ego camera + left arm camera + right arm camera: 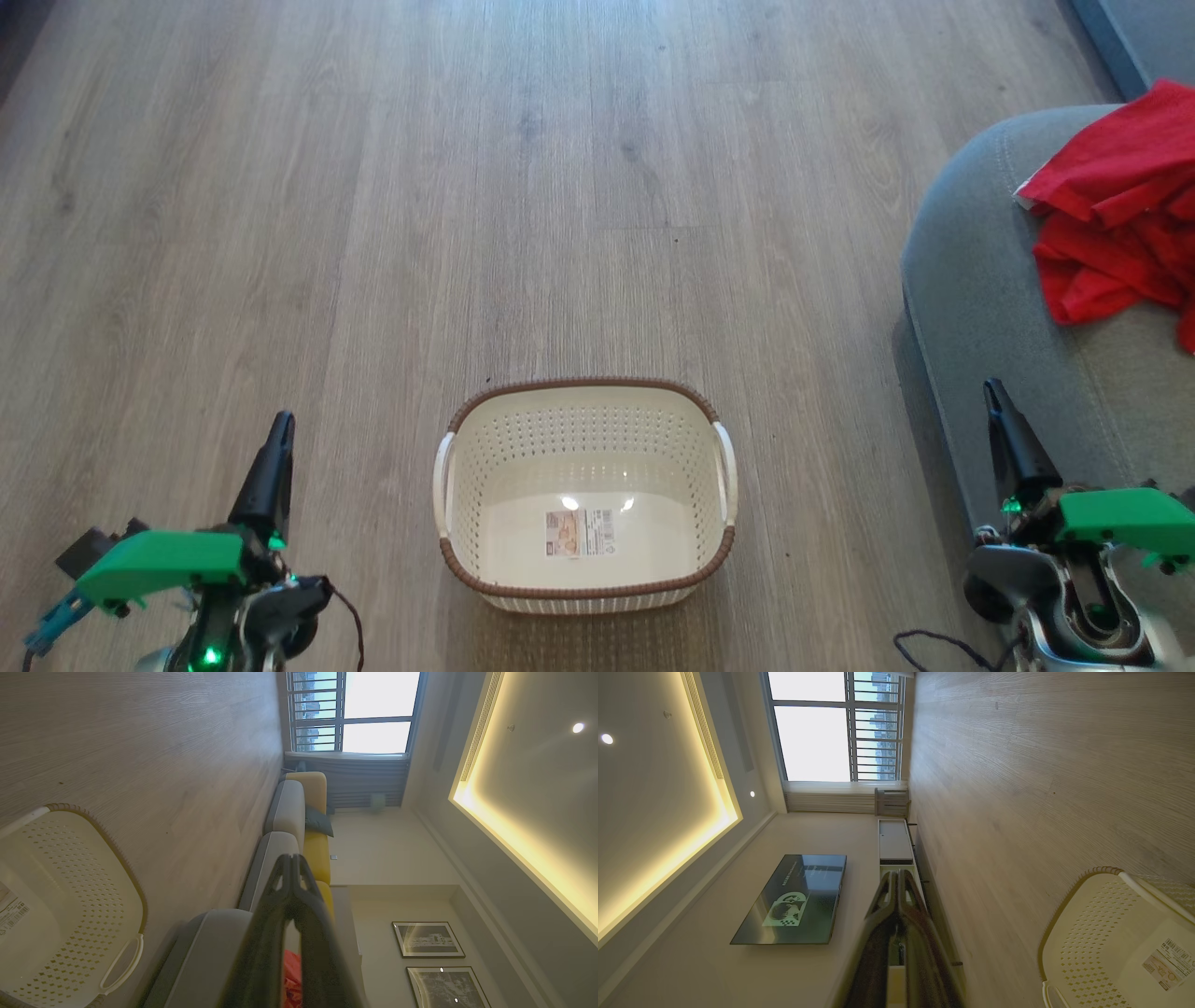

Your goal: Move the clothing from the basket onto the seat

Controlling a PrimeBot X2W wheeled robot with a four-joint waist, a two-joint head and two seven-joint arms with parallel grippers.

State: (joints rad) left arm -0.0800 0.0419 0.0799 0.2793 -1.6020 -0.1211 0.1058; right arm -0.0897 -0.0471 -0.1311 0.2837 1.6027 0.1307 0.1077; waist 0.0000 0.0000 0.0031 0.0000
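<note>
Wood-plank floor (467, 187), cream basket (579, 439) at lower centre, red clothing (1120, 215) heaped on the grey seat (971, 280) at the right edge, left gripper (282, 425) lower left and right gripper (993, 392) lower right, each with fingers pressed together, gripping nothing.

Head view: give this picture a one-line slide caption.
The basket stands empty on the floor between the left gripper and right gripper, both shut, with the clothing heaped on the grey seat.

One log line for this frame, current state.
basket: empty, on floor | clothing: on seat | left gripper: jaws shut, empty | right gripper: jaws shut, empty
</note>
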